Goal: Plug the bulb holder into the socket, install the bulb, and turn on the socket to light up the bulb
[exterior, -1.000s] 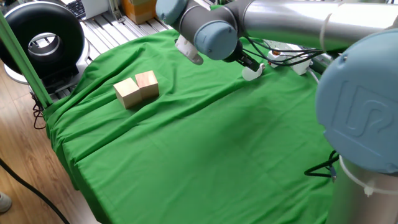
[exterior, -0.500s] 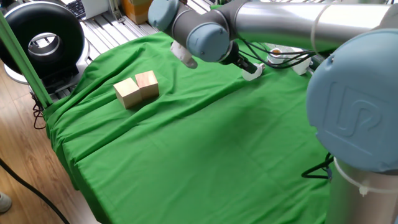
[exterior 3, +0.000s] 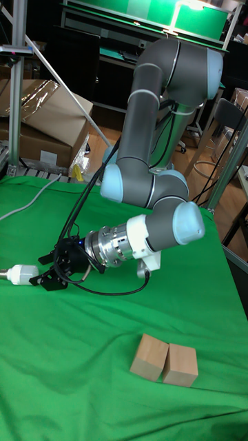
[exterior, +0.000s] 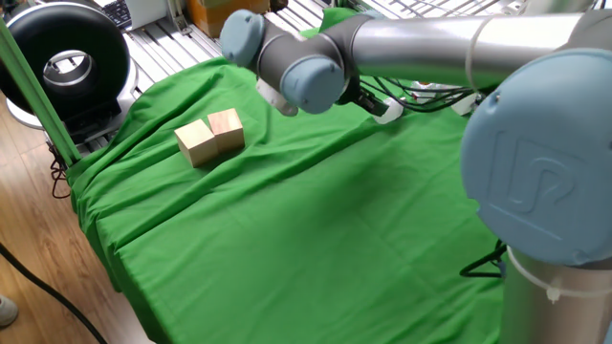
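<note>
pincer: the pincer (exterior 3: pixel 52 272) slants down over the green cloth near the desk's far edge, its black fingers open just short of the white bulb (exterior 3: pixel 23 274); it is not yet closed on the bulb's body, the metal screw base pointing away from the fingertips

bulb: lying sideways on the cloth; in the fixed view only a white sliver (exterior: pixel 386 111) shows behind the wrist

socket and bulb holder: neither can be made out; the arm (exterior: pixel 411 43) hides the far corner where white cables run

wooden blocks: two wooden blocks (exterior: pixel 211 137) sit touching each other near the desk's left edge, well apart from the pincer

risk of slip: the grip would sit on a smooth rounded body; a tilt could let the bulb slide or roll out

risk at threading: a sideways bulb must be turned to meet the screw opening; poor alignment could cross-thread it or tip the holder

risk from cable: the black cable (exterior 3: pixel 103 289) looping under the wrist could snag
</note>
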You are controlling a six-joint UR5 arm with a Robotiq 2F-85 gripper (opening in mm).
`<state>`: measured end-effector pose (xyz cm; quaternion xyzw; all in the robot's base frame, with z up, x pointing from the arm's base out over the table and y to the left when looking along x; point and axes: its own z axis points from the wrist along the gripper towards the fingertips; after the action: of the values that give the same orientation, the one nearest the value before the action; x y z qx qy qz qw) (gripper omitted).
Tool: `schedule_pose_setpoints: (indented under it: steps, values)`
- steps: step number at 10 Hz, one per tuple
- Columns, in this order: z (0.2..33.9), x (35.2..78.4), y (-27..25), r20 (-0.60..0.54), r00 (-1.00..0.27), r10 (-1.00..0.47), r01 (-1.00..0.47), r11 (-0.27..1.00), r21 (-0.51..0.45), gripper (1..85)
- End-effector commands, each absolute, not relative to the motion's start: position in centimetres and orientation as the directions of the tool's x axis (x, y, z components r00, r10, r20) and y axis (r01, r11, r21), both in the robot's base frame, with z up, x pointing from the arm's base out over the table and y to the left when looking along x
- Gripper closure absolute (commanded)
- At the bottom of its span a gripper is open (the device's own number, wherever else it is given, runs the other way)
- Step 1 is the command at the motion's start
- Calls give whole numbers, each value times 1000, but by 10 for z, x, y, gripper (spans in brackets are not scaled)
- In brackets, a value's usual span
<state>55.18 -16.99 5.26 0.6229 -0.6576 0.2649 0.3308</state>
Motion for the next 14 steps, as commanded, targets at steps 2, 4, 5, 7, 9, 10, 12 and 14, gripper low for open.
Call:
schedule_pose_setpoints:
  steps: [2,4,5,7,9,10,12,14]
  values:
    - [50,551,-176,807,-22,-590,-995,94,42,270]
    - [52,549,-176,827,-28,-562,-995,96,32,270]
    - [51,548,-176,832,-33,-554,-995,101,28,270]
    - [51,546,-171,830,-40,-557,-994,110,25,270]
    - [66,550,-176,841,-21,-541,-996,88,32,270]
    - [82,547,-182,845,2,-535,-995,84,56,270]
    - [89,546,-187,835,30,-550,-994,69,81,263]
    - [103,570,-197,870,45,-491,-999,-12,45,260]
